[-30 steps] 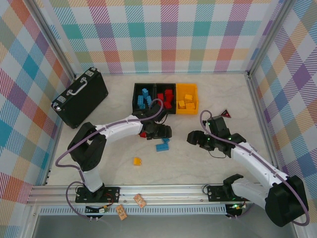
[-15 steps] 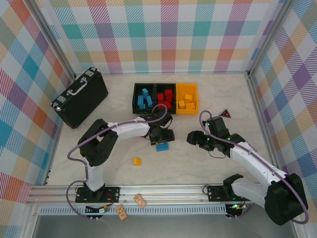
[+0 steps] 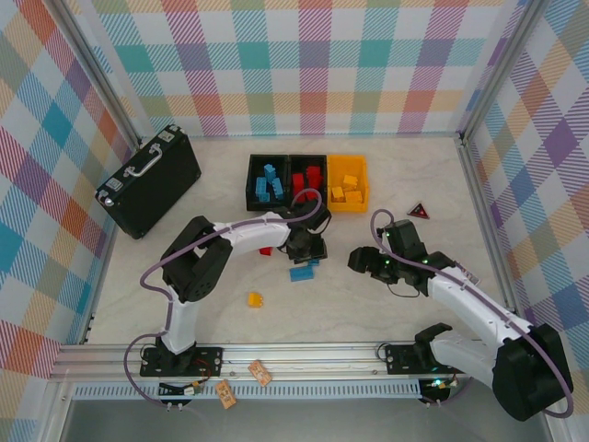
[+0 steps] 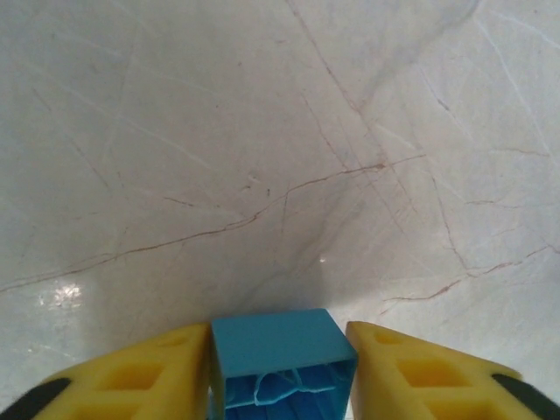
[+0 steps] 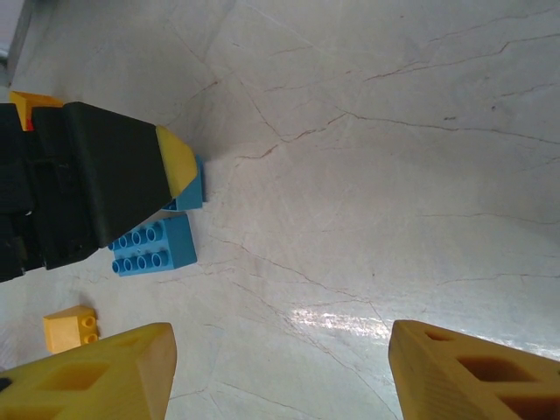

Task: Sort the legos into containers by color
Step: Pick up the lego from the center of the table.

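Marbled white table (image 3: 368, 304) carries three joined containers (image 3: 289, 182) at the back. In front of them, the left gripper (image 4: 282, 339) has its jaws pinched on a blue brick (image 4: 278, 354), just beside a longer blue brick (image 5: 153, 247). The right gripper (image 5: 280, 341) has its jaws wide, with bare table between them.

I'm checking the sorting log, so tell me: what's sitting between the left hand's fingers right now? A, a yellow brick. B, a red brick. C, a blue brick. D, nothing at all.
C: the left wrist view shows a blue brick wedged between the two yellow fingers of the left hand.
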